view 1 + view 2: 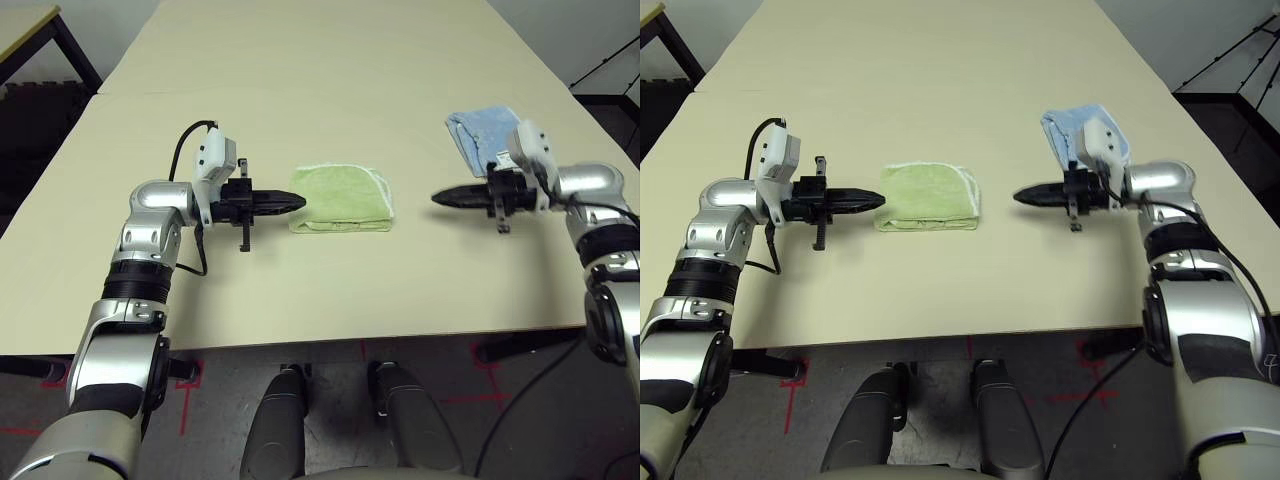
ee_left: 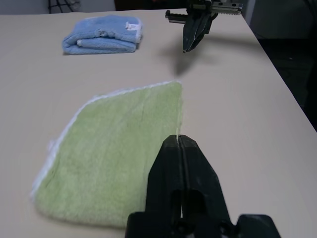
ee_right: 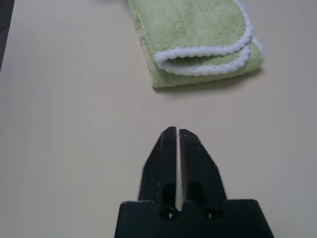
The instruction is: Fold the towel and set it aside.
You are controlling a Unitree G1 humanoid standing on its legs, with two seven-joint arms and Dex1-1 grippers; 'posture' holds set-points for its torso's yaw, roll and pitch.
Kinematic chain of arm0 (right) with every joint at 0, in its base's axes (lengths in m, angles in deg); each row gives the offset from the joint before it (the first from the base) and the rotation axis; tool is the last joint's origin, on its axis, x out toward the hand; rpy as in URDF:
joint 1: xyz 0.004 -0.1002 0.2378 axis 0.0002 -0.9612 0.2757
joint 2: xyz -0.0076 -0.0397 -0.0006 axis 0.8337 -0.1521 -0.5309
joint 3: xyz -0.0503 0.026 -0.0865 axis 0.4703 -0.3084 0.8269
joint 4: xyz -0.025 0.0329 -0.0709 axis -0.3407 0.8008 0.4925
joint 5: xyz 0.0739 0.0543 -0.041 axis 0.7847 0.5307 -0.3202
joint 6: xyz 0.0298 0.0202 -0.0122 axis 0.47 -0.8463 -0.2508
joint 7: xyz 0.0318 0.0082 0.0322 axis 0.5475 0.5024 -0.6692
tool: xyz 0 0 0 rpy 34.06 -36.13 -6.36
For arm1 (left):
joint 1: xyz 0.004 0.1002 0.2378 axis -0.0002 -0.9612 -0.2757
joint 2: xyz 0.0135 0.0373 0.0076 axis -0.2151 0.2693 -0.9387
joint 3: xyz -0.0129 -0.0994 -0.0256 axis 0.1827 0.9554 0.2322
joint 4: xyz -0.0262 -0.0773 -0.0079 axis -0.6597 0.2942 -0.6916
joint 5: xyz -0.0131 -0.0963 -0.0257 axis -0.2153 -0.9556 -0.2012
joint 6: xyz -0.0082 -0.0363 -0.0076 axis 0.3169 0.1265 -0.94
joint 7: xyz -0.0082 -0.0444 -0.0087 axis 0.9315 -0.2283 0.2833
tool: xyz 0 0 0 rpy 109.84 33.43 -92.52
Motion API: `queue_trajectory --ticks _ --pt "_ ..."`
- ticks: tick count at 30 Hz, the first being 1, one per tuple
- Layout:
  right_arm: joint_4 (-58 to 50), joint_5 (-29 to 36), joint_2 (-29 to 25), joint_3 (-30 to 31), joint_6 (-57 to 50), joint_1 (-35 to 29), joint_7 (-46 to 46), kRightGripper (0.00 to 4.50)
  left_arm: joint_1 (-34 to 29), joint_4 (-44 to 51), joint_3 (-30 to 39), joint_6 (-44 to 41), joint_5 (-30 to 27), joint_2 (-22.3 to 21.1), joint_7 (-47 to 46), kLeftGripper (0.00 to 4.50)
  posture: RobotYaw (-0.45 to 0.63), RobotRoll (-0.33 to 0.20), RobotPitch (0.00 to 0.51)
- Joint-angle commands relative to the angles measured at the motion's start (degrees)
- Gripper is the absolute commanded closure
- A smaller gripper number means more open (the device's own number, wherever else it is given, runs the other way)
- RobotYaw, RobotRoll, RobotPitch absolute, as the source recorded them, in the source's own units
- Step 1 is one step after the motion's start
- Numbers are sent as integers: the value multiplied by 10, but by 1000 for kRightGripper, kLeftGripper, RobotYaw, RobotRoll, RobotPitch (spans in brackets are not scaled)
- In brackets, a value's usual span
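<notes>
The towel point(image 1: 345, 197) lies folded into a small light green pad with white edging in the middle of the table. My left gripper point(image 1: 299, 201) points at it from its left side, its black fingers shut, tips at the towel's near edge and holding nothing. In the left wrist view the tips point(image 2: 179, 141) hang over the towel point(image 2: 114, 148). My right gripper point(image 1: 438, 198) is shut too and points at the towel from the right, a short gap away. The right wrist view shows its fingertips point(image 3: 174, 132) over bare table, short of the towel's stitched edges point(image 3: 198, 29).
A smaller folded light blue cloth point(image 1: 478, 133) lies on the table behind my right wrist. The beige table point(image 1: 320, 90) stretches far back. Its front edge runs close below both forearms.
</notes>
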Motion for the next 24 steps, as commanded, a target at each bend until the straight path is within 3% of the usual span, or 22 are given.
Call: queue_trajectory --ticks 1,9,12,17,24 --pt "-23 21 -1 -16 -14 -14 5 3051 7 -10 -10 10 7 1 -7 3170 4 0 156" --pt "-61 41 2 -22 -36 -44 10 80 25 -8 -18 -10 -2 -3 6 149 4 0 156" --pt "-74 48 3 -22 -45 -49 14 35 30 -4 -21 -60 0 -9 -6 69 0 0 156" --pt "-108 60 6 -21 -68 -62 15 35 84 -14 -8 -418 -24 -12 -123 69 -7 0 156" --pt "-160 75 8 -19 -96 -85 18 35 135 -60 -2 -653 -41 -28 -176 69 -27 0 159"
